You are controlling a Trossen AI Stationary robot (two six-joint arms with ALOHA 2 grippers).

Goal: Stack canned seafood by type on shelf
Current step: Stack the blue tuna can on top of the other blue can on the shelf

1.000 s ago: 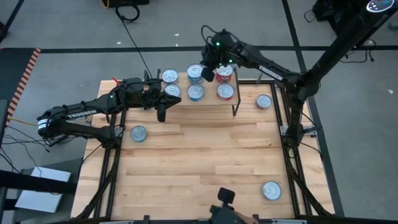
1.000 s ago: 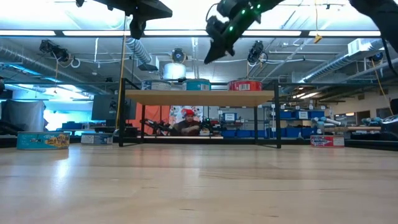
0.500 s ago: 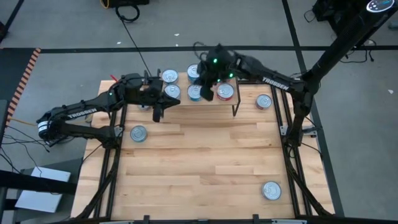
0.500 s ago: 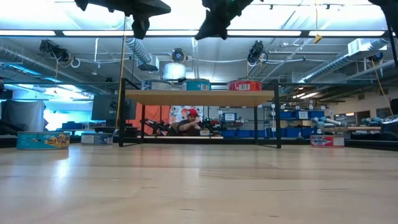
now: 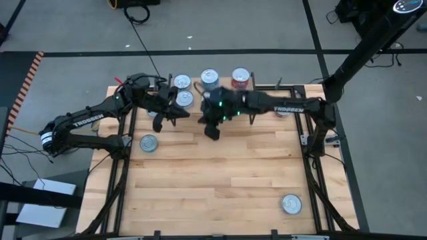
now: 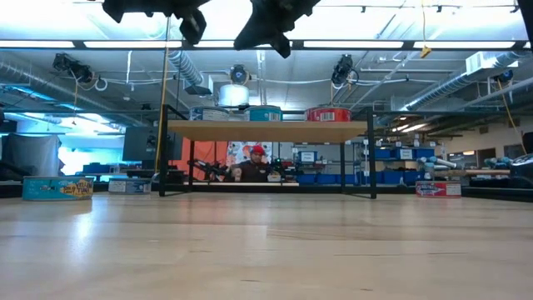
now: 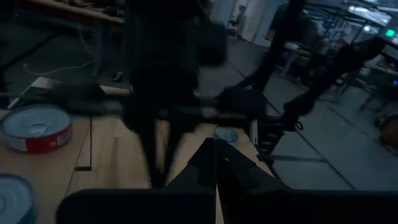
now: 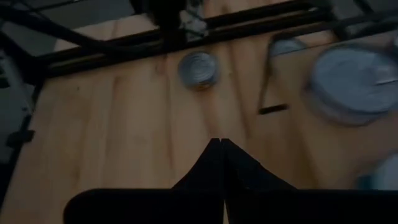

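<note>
The shelf (image 6: 266, 130) stands at the table's far edge, and several cans sit on its top board. In the high view the tops of a red can (image 5: 240, 77) and silver-topped cans (image 5: 209, 78) (image 5: 181, 82) show on the shelf (image 5: 195, 88). My right arm hides other cans there. My right gripper (image 5: 212, 131) is shut and empty, raised over the table just in front of the shelf. My left gripper (image 5: 163, 120) is also shut and empty, raised near the shelf's left end. In the wrist views each pair of fingertips meets (image 7: 216, 146) (image 8: 222, 143).
Loose cans stand on the table: one near the left edge (image 5: 148, 142), one at the near right corner (image 5: 291, 203), and one right of the shelf (image 5: 283, 110). The low view shows a teal-label can (image 6: 57, 187) and a red one (image 6: 437, 188). A person sits beyond the table (image 6: 250, 167).
My right gripper has swung off the shelf's far red can, toward the table's near edge and left. It now hangs in front of the shelf, with the arm lying across the shelf's near row. My left gripper has drifted slightly toward the left edge.
</note>
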